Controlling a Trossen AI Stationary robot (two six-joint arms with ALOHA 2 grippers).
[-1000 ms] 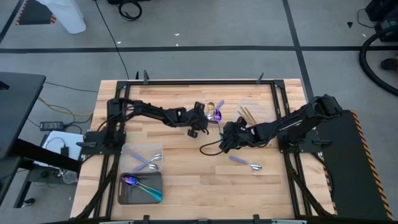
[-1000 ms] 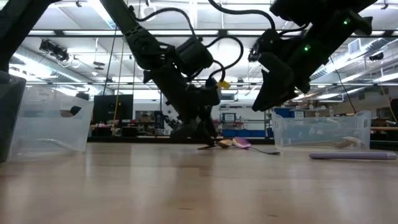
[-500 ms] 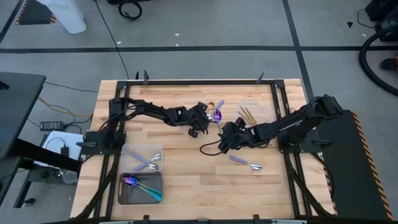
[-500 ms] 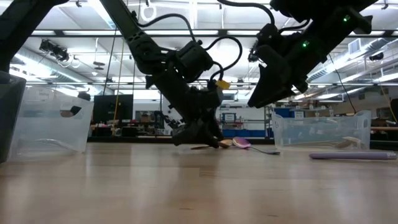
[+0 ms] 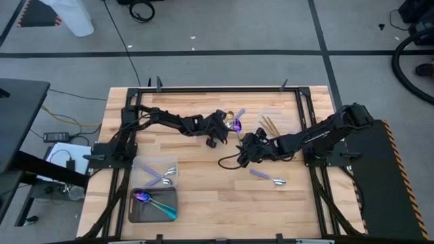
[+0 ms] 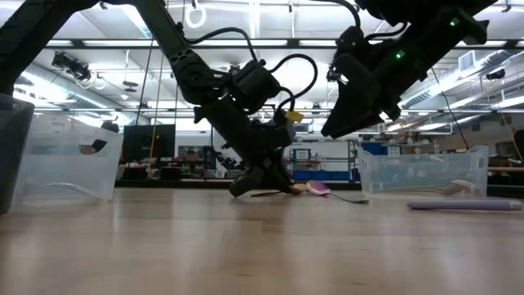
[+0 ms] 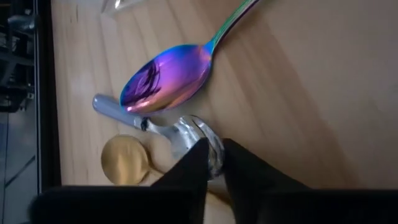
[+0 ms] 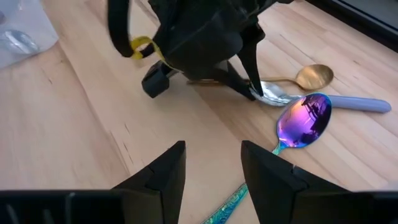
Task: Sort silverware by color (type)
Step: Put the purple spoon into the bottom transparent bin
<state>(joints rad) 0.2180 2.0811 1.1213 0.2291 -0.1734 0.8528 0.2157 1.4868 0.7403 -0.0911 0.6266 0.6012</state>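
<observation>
My left gripper is down at the small cluster of cutlery near the far middle of the table, its fingers pressed in on the bowl of a silver spoon, which still lies on the wood. Touching that spoon are an iridescent purple spoon and a gold spoon, so this cluster holds one piece of each colour, all waiting to be moved. My right gripper hangs just beside the cluster on its right, fingers spread and holding nothing. Judging by where things lie, I am partway through. Well away from the cluster, toward the near left corner, a clear tray holds a few silver-lavender pieces and the dark grey tray next to it holds iridescent pieces with teal handles. To the right of the cluster a second clear tray holds some slim gold utensils. One lavender spoon also lies loose on the wood, nearer than the cluster and to its right. That leaves about four pieces to sort, starting with the silver spoon I am pinching.
</observation>
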